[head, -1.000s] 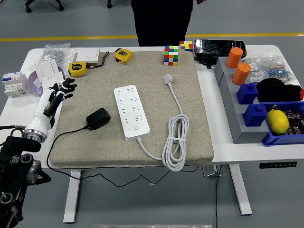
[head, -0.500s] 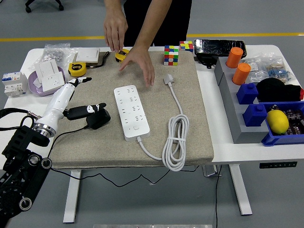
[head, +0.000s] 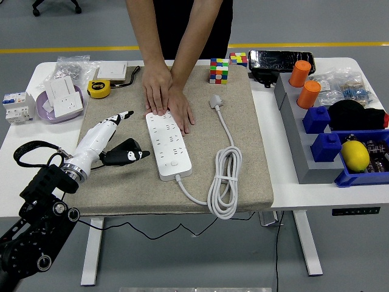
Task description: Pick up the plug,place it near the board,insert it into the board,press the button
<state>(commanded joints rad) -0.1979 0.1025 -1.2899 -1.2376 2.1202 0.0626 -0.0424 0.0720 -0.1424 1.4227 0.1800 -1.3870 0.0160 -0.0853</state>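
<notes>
The black plug point(head: 123, 148) lies on the beige mat point(head: 243, 140), left of the white power strip point(head: 170, 143), its thin black cable trailing off the mat's left edge. My left hand point(head: 121, 135), white with black fingertips, reaches over it: the thumb lies across the plug's near side and the fingers point(head: 123, 115) stretch out above it, not closed around it. The strip's button point(head: 174, 163) shows near its front end. A person at the far side presses both hands point(head: 157, 91) flat on the strip's far end.
The strip's own white plug point(head: 216, 101) and coiled cord point(head: 223, 182) lie to its right. Rubik's cubes point(head: 219, 70) and a yellow tape measure point(head: 99, 89) sit at the back. Blue bins point(head: 364, 176), orange cylinders point(head: 299, 73) and a lemon point(head: 355, 155) fill the right side.
My left hand has swung right and lower, its thumb now lying over the black plug. The person's hands have come down onto the strip's far end.
</notes>
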